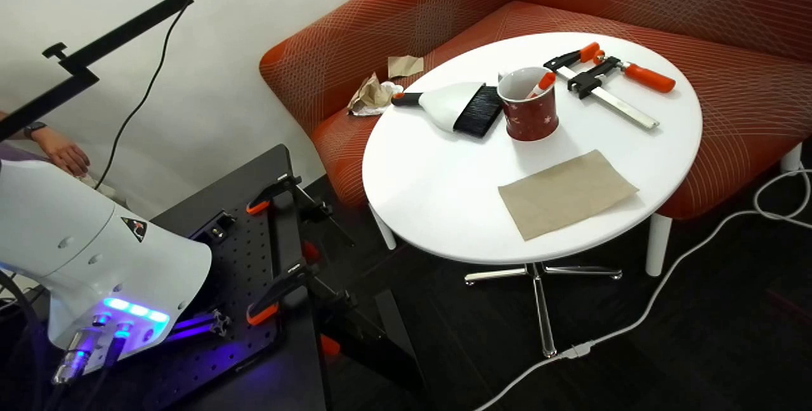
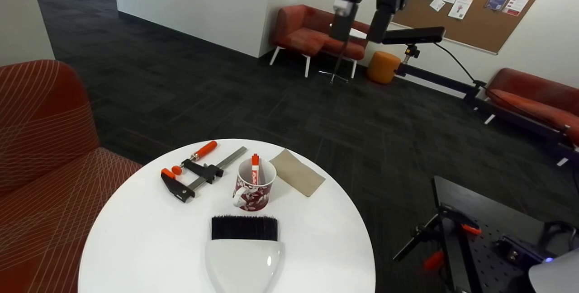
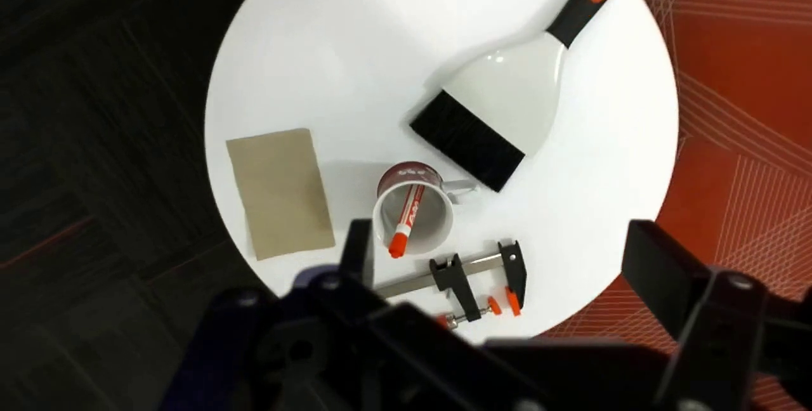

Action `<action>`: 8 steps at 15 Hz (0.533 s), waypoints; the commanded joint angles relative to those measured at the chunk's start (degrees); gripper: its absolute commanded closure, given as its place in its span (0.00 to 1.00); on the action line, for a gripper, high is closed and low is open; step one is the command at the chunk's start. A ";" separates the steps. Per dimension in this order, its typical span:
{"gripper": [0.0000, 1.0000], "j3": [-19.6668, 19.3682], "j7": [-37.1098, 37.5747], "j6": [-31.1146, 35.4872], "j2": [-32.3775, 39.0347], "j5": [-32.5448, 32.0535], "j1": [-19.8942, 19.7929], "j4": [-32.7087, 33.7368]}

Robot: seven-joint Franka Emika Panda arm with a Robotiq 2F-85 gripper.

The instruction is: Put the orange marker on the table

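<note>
My claw [image 3: 501,231] is hovering above the worktop [image 3: 285,81], its fingers standing wide apart. The orange marker [image 3: 408,221] is leaning inside the red mug [image 3: 409,173], cap end up past the rim; I am not quite making out where its lower end is resting. A brush [image 3: 468,138] and a clamp [image 3: 460,284] are lying near the mug.

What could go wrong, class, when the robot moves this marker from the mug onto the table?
The orange marker leans inside the red mug, so the open gripper might tip the mug.
The bar clamp and brush lie near the mug and could get bumped.
Once released, the marker might roll off the round table.
</note>
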 commanded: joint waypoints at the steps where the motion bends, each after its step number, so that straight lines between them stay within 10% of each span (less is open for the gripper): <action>1: 0.00 -0.37 5.26 9.02 3.83 -0.76 0.17 -1.61; 8: 0.00 -3.72 13.45 24.81 12.56 -4.85 0.82 -4.34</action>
